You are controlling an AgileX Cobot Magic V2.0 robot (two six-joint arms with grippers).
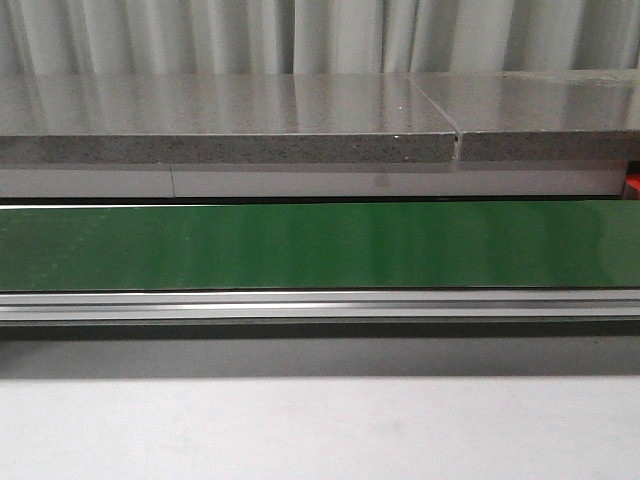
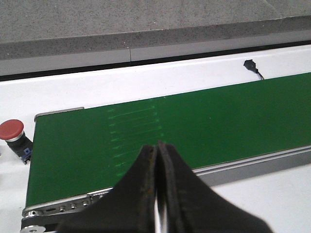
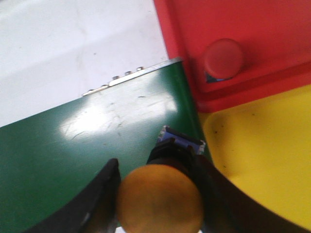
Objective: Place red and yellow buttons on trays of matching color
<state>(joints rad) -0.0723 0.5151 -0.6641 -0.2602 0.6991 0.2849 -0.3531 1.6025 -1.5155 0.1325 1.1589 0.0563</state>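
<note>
On my right wrist feed, the right gripper (image 3: 160, 194) pinches a yellow button (image 3: 159, 198) between its dark fingers (image 3: 99, 194), held over the green conveyor belt (image 3: 73, 145) just short of the yellow tray (image 3: 272, 155). Past that tray, a red button (image 3: 223, 57) already sits in the red tray (image 3: 272, 29). My left gripper (image 2: 158, 194) has its fingers pressed together above the belt, with another red button (image 2: 11, 130) off the belt's end.
</note>
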